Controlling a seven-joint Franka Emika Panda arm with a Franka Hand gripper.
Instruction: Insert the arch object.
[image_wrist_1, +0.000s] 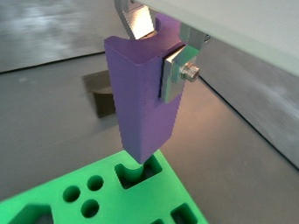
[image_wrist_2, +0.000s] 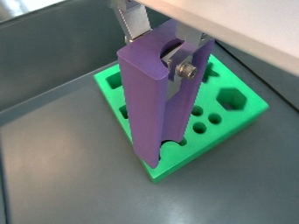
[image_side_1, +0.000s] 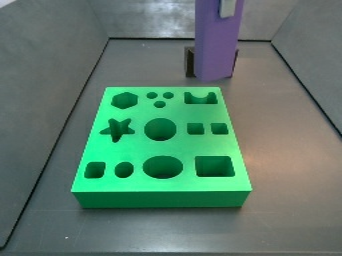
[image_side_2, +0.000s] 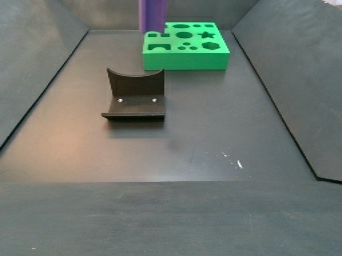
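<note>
Here the gripper (image_wrist_2: 173, 52) is clamped on the purple bar (image_wrist_2: 158, 96) (arch cut sideways) over the green board (image_side_1: 160, 190); misalignment with the arch hole (image_side_1: 202, 97) could jam it.

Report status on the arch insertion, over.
End effector shut on purple bar, bar's lower end above board's arch hole. No separate arch block in view. Fixture on floor, apart from board.
</note>
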